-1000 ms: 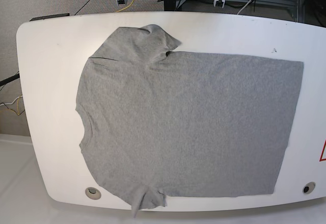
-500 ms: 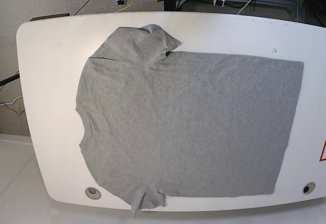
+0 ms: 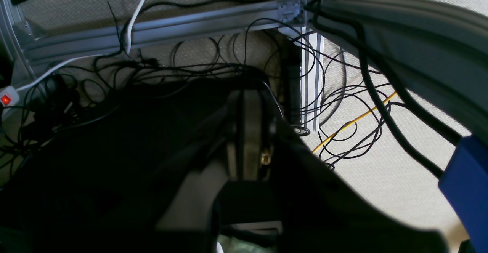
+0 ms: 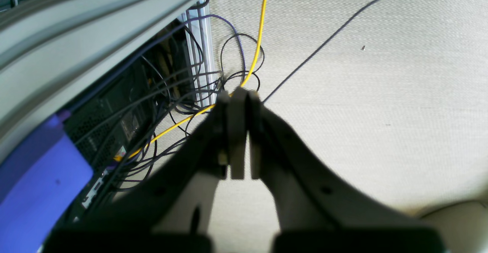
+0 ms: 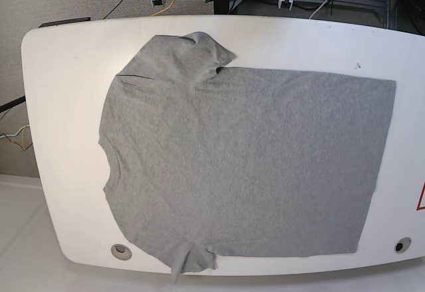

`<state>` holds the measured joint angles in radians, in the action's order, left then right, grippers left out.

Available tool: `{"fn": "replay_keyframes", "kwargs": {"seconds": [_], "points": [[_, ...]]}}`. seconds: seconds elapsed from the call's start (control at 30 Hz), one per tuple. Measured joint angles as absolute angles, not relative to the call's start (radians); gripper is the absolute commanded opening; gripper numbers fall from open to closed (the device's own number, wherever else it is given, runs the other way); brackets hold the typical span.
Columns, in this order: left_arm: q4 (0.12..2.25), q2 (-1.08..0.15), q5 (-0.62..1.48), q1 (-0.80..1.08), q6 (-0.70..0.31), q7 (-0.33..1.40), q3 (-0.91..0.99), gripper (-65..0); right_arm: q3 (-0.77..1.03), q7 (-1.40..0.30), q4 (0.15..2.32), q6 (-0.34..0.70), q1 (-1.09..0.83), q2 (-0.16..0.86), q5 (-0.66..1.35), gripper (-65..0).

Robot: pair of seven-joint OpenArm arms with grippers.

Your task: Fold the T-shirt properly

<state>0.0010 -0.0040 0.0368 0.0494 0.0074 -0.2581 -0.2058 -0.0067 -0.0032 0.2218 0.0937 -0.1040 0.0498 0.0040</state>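
Note:
The heather-grey T-shirt (image 5: 246,162) lies flat and spread across the white table (image 5: 60,126). Its neckline points to the left and its hem runs down the right side. One sleeve is bunched at the far edge (image 5: 192,53), and the other hangs over the near edge (image 5: 189,260). Both arms stay behind the table, off the cloth. My right gripper (image 4: 238,93) hangs shut over the carpet with nothing in it, and it also shows small in the base view (image 5: 158,0). My left gripper (image 3: 246,95) is shut and empty above tangled cables, and it appears at the back of the base view (image 5: 285,2).
Black and yellow cables (image 4: 251,55) and an aluminium frame rail (image 3: 171,28) lie on the carpet behind the table. The table has round holes at its near left (image 5: 121,251) and near right (image 5: 402,245). A red triangle sticker (image 5: 421,199) sits at the right edge.

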Motion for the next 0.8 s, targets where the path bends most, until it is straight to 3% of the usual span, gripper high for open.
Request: {"fn": "replay_keyframes", "kwargs": {"seconds": [0.3,0.8], "points": [[0.032,-0.013,0.033,0.087,0.007,-0.25,-0.208,-65.0,-0.007,-0.004,0.234,0.094,-0.125,0.052,0.004,-65.0],[0.605,-0.146,0.016,0.51,0.007,-0.318,-0.218,-65.0,-0.006,0.077,0.465,0.095,-0.355,0.119,0.006,-65.0]]}}
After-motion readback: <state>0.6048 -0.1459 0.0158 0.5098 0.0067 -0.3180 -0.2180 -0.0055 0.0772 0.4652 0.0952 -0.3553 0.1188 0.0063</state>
